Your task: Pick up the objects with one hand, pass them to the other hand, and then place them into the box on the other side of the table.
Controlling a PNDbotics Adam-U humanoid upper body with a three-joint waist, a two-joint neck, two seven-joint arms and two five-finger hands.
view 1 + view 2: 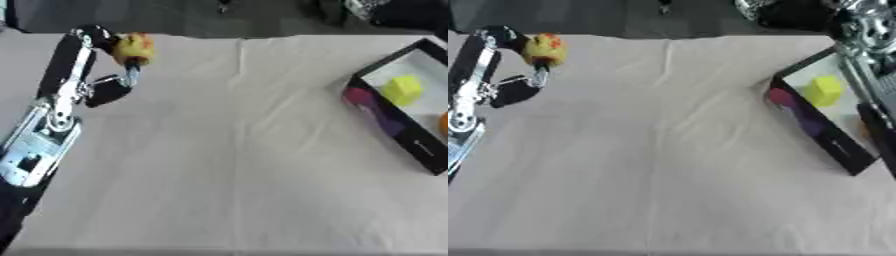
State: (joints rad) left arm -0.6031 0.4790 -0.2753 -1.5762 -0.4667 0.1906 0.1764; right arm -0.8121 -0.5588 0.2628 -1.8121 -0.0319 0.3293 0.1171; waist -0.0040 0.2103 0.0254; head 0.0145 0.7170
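Note:
A yellow and orange round object [133,47] is held up near the table's far left corner, pinched between the fingers and thumb of my left hand [72,62]. The left arm rises from the lower left edge. On the right stands a black box [392,124] with a white inside and a purple print on its wall. In it lie a yellow cube [402,89] and something orange [444,122], cut off by the edge. My right arm [870,35] comes down over the box along the right edge of the right eye view; its hand [882,135] shows silver and black at the top right.
A white cloth [236,150] with creases covers the table. The far edge of the table meets a dark floor, where my right hand shows at the back right.

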